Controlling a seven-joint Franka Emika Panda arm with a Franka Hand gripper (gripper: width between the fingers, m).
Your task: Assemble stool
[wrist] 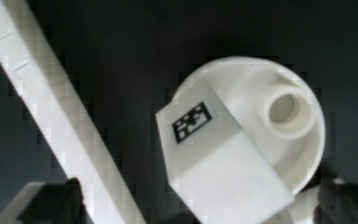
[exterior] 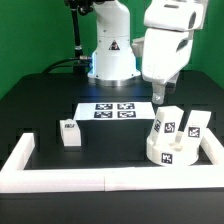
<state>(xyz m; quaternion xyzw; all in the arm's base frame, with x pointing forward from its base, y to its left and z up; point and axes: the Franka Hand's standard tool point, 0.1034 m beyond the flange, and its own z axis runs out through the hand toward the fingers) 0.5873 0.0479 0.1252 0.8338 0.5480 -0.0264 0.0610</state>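
Black matte tabletop (exterior: 40, 100) carried your smooth white parts. The thick round seat (exterior: 168, 152) sat near the border wall (exterior: 60, 180), two rectangular leg blocks (exterior: 165, 127) upright on it and the third leg block (exterior: 70, 134) well apart. Your gripper (exterior: 160, 97) hung above the seat, fingers (wrist: 34, 200) spread and holding nothing.

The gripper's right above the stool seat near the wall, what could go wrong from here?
1. The open gripper hangs close over two legs standing on the seat; coming down, it might knock one askew.
2. The seat lies near the border wall, so a finger could catch the wall and shove the seat aside.
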